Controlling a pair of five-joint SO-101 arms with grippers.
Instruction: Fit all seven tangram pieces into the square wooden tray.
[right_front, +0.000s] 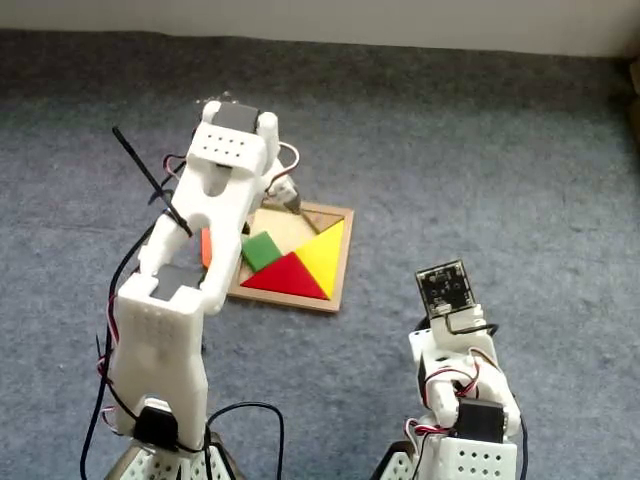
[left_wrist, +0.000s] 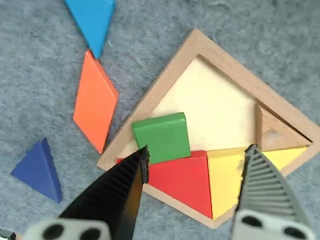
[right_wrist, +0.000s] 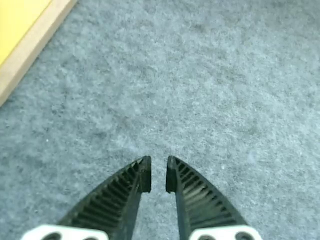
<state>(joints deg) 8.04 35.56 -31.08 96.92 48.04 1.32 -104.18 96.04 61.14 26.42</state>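
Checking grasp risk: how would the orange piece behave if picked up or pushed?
The orange piece looks like a rigid, thin painted block, so it probably won't flex. Lying flat on the carpet, it likely won't roll or tip, though the pile may drag against a push. Its smooth faces could slip in a pinch.

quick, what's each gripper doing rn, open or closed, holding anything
Left gripper: open, empty, over the tray.
Right gripper: almost shut, empty, over the carpet.
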